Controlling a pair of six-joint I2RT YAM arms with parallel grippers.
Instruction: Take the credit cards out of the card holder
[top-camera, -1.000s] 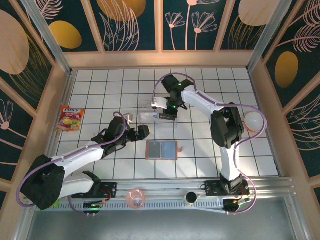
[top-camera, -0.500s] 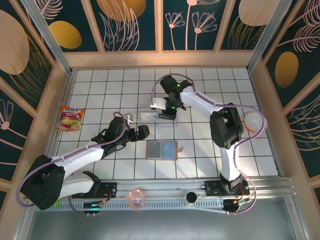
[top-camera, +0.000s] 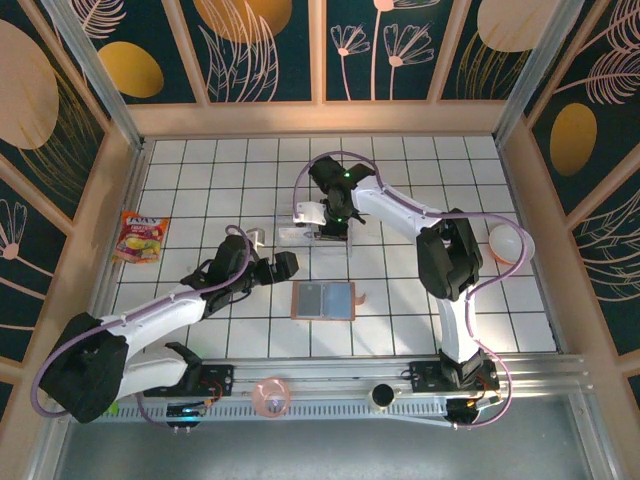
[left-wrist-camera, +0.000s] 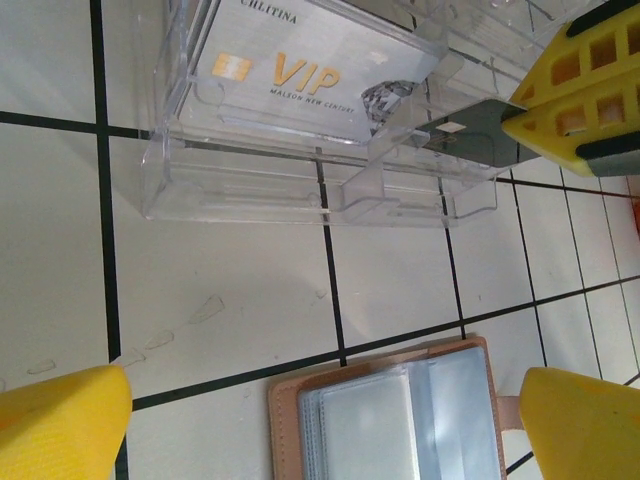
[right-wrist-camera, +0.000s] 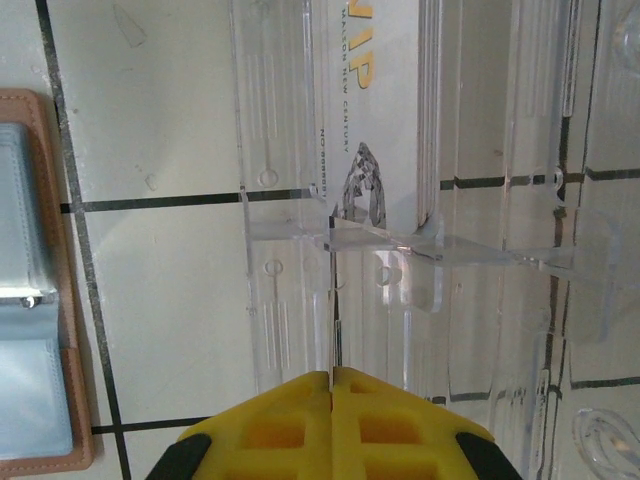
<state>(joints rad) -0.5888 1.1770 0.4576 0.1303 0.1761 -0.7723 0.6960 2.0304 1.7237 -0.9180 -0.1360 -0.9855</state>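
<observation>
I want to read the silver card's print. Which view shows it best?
Left wrist: the silver card in the clear tray, VIP lettering legible. Right wrist shows part of it; from the top it is a pale patch.

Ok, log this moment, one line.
left gripper: open above tan leather card holder | right gripper: shut on black card at clear plastic tray | silver VIP card: in tray

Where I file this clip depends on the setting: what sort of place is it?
Probably a robot test cell in a lab: a left arm and right arm bolted to a metal rail, a white gridded table, and patterned walls boxing it in.
</observation>
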